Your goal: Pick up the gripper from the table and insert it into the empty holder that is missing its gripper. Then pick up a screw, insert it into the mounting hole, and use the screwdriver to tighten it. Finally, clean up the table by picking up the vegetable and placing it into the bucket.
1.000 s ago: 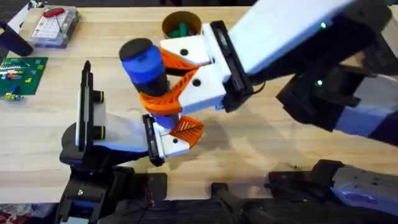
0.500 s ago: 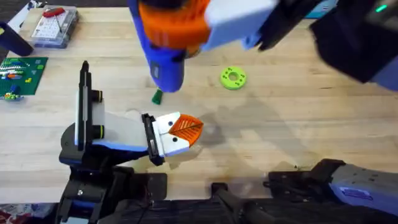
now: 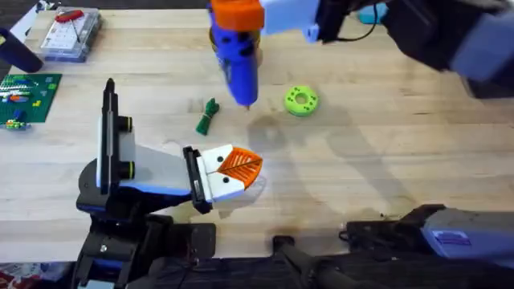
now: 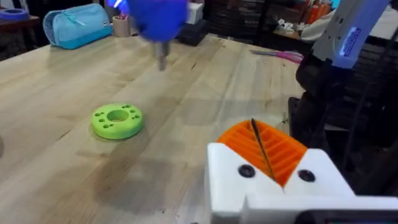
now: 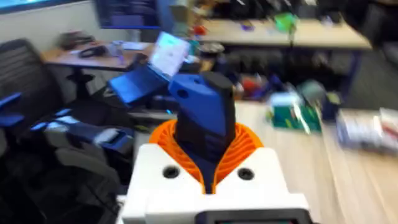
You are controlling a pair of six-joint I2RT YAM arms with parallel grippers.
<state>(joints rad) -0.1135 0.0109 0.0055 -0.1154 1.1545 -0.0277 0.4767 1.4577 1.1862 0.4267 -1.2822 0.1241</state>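
My right gripper (image 3: pixel 237 14) is high over the table's far middle, shut on the blue screwdriver (image 3: pixel 238 60). The screwdriver hangs bit-down, its tip between the dark-green vegetable (image 3: pixel 209 116) and a lime-green disc (image 3: pixel 301 101). The right wrist view has the screwdriver (image 5: pixel 205 121) clamped between the orange pads (image 5: pixel 249 146). My left gripper (image 3: pixel 239 164) rests low near the table's front middle, orange pads pressed together with nothing between them, also seen as the left gripper (image 4: pixel 264 149). The bucket is hidden behind the screwdriver. The orange gripper is in its holder on my left arm, and the screw is in view.
A clear parts box (image 3: pixel 71 32) and a green circuit board (image 3: pixel 26 95) sit at the far left. The lime-green disc (image 4: pixel 117 120) lies flat ahead of the left gripper. Bare wood spreads across the table's right half.
The right arm has carried the screwdriver from above the left gripper toward the table's far side. The vegetable and the disc have come into view.
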